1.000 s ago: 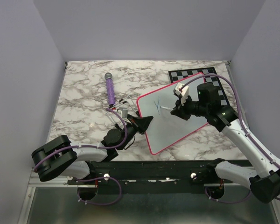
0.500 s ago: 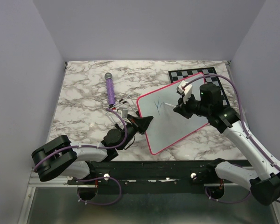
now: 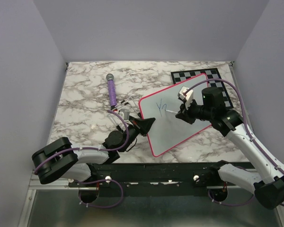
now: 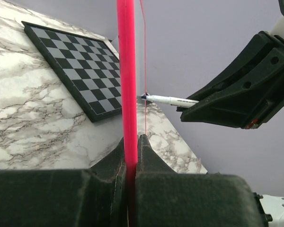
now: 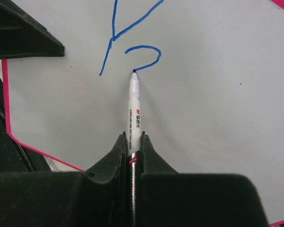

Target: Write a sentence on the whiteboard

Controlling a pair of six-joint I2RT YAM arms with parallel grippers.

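- The whiteboard sits in the middle of the table, between the two arms. Its far corner lies over the chessboard.
- The job has only just begun. The sentence so far is a blue "Y" and a small curve beside it, which looks like the start of the next letter.
- I think nearly all the words are left to write, and the rest of the board is blank.
- The right gripper is closed tight on the pen. It holds the pen low on its body, so the front half sticks out.
- The pen's tip points away from the right gripper and at the board. It touches the end of the blue curve.
- In the top view, the pen's long line runs across the board toward the left arm.
- The left gripper is closed on the board's pink rim, at the side near that arm.
- The board's long side runs from near the left arm out toward the chessboard.
- The board looks tipped up, but I cannot tell how much.
- A purple stick lies well apart, farther back on the table.
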